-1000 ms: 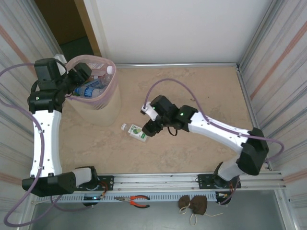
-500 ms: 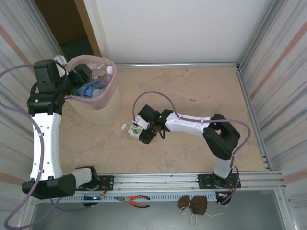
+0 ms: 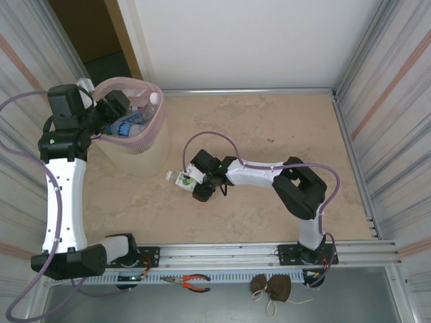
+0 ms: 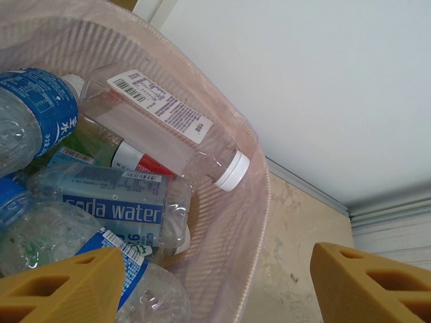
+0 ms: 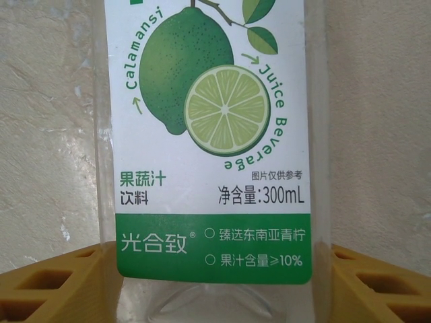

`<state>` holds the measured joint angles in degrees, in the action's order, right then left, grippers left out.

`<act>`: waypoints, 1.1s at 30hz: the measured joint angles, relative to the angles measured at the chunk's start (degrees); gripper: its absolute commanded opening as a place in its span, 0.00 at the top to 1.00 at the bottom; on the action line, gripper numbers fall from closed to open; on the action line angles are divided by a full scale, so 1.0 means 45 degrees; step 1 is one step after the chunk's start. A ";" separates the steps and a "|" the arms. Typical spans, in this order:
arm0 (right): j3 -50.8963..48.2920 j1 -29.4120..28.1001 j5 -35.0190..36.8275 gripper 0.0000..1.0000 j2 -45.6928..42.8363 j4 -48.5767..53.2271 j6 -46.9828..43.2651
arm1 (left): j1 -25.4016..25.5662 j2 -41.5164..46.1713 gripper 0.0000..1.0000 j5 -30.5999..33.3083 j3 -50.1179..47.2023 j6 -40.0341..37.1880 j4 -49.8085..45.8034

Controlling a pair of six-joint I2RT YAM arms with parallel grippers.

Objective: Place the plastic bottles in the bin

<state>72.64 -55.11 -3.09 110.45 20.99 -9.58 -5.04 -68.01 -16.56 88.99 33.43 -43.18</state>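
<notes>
While the top view placed the calamansi juice bottle [image 3: 180, 179] lying left of the table's [image 3: 283, 128] middle, near the bin [image 3: 145, 151] in the far left corner, the right wrist view read its label. It showed the right claw [image 5: 215, 282] with fingers [image 5: 54, 282] against both sides, though I cannot tell whether it gripped. The left claw [image 4: 219, 282] hung wide open and empty over the binned bottles [image 4: 114, 202].

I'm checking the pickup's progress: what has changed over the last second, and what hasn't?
The right gripper came down onto the lime juice bottle; its jaws now straddle the bottle, though whether they clamp it is unclear. The bottle, lying on the table, slid slightly left. The left gripper stayed open over the bin.
</notes>
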 measured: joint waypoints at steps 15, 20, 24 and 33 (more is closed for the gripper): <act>-0.0291 0.0005 0.0015 0.54 -0.1020 0.0350 -0.0019 | 0.0000 0.0228 0.27 0.0005 0.0000 -0.0058 -0.0015; -0.0287 0.0112 -0.0053 0.55 -0.2535 0.0544 -0.0015 | 0.0000 0.0408 0.27 0.0010 0.0005 -0.0102 -0.0015; -0.0092 0.0267 -0.0233 0.55 -0.3555 0.0855 -0.0010 | 0.0000 0.0520 0.28 0.0010 0.0063 -0.0199 -0.0097; 0.1496 0.0335 -0.0568 0.55 -0.4896 0.2025 -0.0015 | 0.0000 0.0719 0.29 -0.0126 0.0321 -0.0442 -0.0146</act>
<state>79.37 -53.60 -5.65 88.42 30.11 -9.65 -5.04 -64.77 -17.12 90.43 31.44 -43.83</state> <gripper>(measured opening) 0.643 0.719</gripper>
